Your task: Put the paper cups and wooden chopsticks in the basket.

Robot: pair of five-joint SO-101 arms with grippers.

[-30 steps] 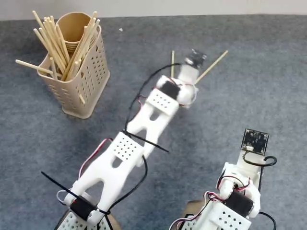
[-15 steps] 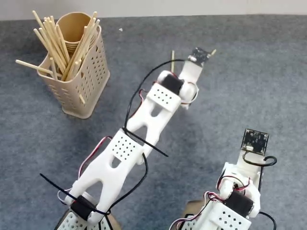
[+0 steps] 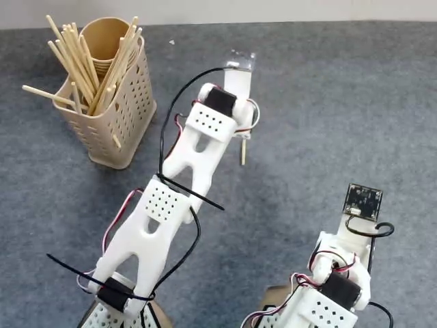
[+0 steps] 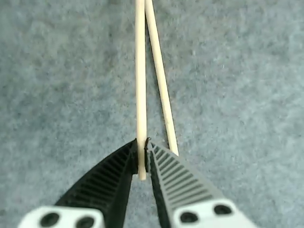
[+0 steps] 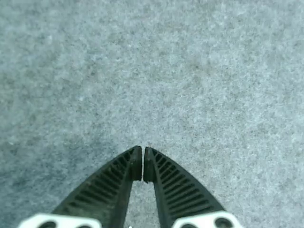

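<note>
Left arm has swung toward basket (cups already in), jaws clamped on one chopstick; second stick alongside, grip unclear. Right jaws closed on nothing. Release here next, then regrip.

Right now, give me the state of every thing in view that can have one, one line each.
left gripper: shut on the held chopstick.
held chopstick: clamped near one end.
second chopstick: beside the held one; gripped or loose, cannot tell.
right gripper: shut, empty, over carpet.
basket: upright, filled.
paper cups: stacked inside the basket.
basket chopsticks: standing in the basket, leaning past its rim.
</note>
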